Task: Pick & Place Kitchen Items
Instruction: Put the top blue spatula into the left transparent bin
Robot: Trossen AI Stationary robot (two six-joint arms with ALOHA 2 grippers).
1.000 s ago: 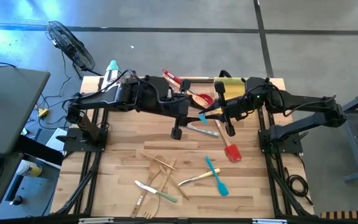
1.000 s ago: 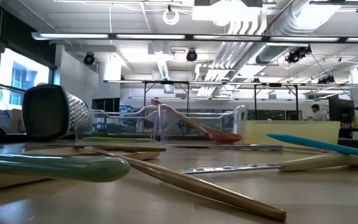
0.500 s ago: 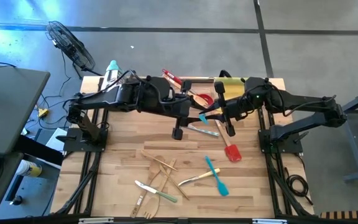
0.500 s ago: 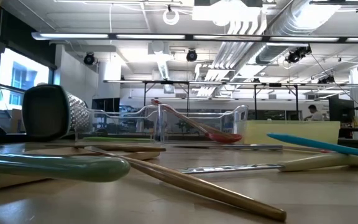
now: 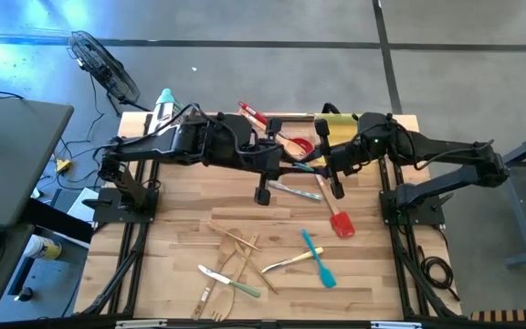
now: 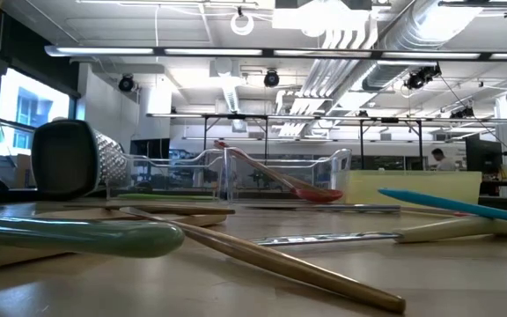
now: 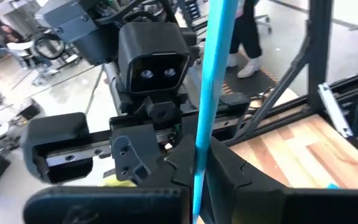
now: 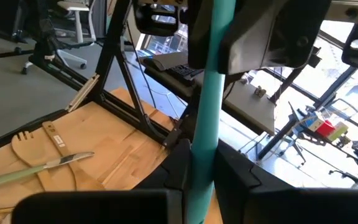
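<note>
As the left pincer (image 7: 197, 169) closes, the handover over the back-middle of the table (image 5: 176, 228) comes to the point where both arms hold one thing.

- Change: a second ago the left jaws stood partly apart around the slim blue utensil (image 7: 214, 74). Now, in the left wrist view, the dark fingers sit tight against its handle on both sides. I judge it clenched on the handle.
- Right pincer (image 8: 201, 163): unchanged, clamped on the same teal-blue handle, which runs straight up between its fingers in the right wrist view.
- Position: from overhead the two arms meet nose to nose, just in front of the clear tray (image 5: 277, 137). The utensil is carried in the air between them, clear of the table. Neither arm has shifted noticeably.
- Meaning, as a judgement: the item is double-held for now. The next sensible move is for one pincer to let go, probably the right, so the other can carry it to a tray. Pulling away before that release could twist or drop the handle.
- Left to do: a red spatula (image 5: 341, 223), another blue spatula (image 5: 319, 260), wooden forks and spoons (image 5: 236, 245) and a green-handled knife (image 5: 229, 281) lie loose on the table's front half. One red spoon (image 6: 302, 189) already leans in the clear tray. Most of the task looks unfinished.
</note>
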